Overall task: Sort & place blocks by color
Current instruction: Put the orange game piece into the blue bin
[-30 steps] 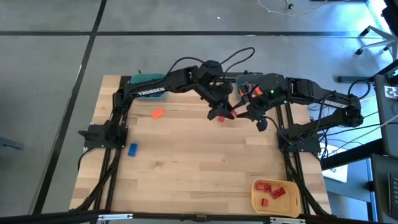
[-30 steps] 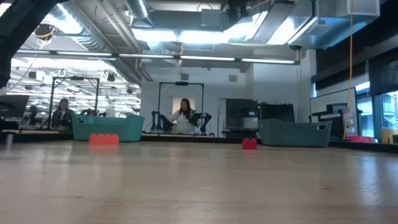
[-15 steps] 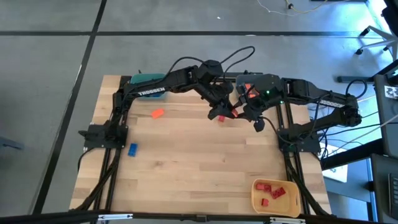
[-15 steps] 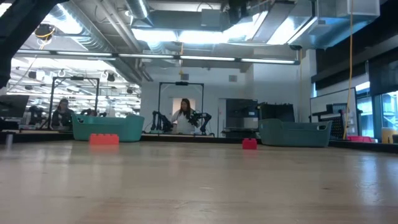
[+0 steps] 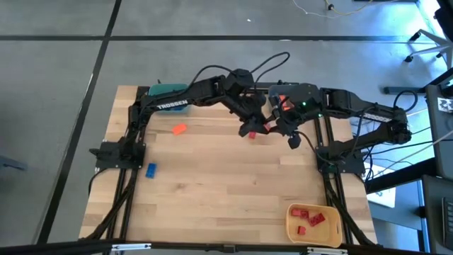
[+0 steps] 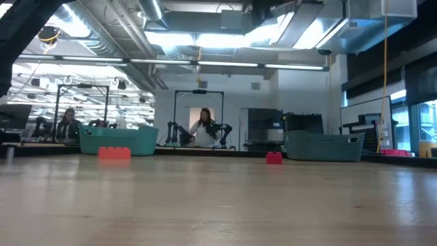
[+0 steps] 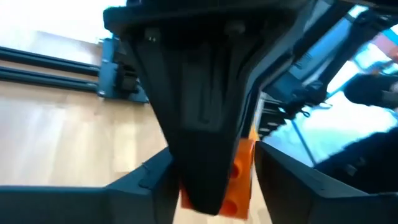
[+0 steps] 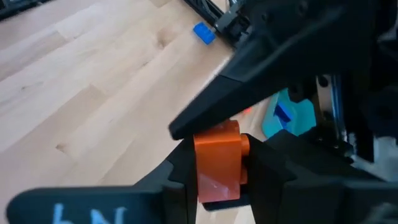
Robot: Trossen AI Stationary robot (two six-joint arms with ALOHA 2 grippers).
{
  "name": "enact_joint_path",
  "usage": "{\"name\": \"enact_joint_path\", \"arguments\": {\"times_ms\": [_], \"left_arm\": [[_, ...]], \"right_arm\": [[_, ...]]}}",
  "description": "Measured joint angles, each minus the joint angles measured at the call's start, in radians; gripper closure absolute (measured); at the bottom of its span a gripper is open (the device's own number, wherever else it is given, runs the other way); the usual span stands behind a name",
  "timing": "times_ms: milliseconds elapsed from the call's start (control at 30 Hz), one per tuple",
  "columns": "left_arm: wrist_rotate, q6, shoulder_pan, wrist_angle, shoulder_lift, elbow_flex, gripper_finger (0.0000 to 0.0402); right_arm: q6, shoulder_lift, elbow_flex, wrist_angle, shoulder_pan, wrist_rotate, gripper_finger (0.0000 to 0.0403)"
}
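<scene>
While both arms meet over the table's [image 5: 212,191] far edge, the right gripper [image 8: 217,177] clamps an orange block [image 8: 219,160] between its fingers, and the left gripper [image 7: 211,186] stands open astride the same block [image 7: 239,180], its fingers beside it. A red block [image 5: 251,134] lies below them; an orange block [image 5: 179,129] and blue block [image 5: 151,170] sit well apart at left. A few red blocks lie in the yellow bin [image 5: 334,232].
</scene>
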Motion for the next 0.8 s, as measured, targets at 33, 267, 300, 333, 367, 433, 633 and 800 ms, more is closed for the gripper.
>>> {"name": "enact_joint_path", "arguments": {"times_ms": [33,267,300,333,367,433,633,800], "left_arm": [[-0.019,0.002,0.0,-0.002,0.0,0.0,0.0211],[-0.068,0.081,0.011,-0.051,0.0,0.002,0.0194],[-0.071,0.088,0.015,-0.053,0.0,0.002,0.0194],[-0.072,0.088,0.02,-0.053,0.0,0.002,0.0193],[-0.071,0.088,0.025,-0.053,0.0,0.002,0.0193],[-0.055,0.086,0.037,-0.053,0.0,0.002,0.0193],[0.0,0.085,0.074,-0.058,0.0,0.002,0.0192],[-0.019,0.086,0.101,-0.059,0.0,0.002,0.0191]], "right_arm": [[0.002,0.001,0.0,-0.001,-0.001,0.004,0.0309],[0.006,0.001,0.0,-0.055,0.0,0.008,0.0309],[0.009,0.001,0.0,-0.069,0.0,0.015,0.0309],[0.009,0.001,0.0,-0.079,0.001,0.03,0.0309],[0.009,-0.001,0.0,-0.088,0.001,0.043,0.0309],[0.014,-0.002,0.0,-0.121,0.001,0.066,0.0309],[0.068,-0.002,0.0,-0.221,-0.002,0.162,0.0309],[0.206,-0.002,0.0,-0.307,-0.04,0.326,0.0309]]}}
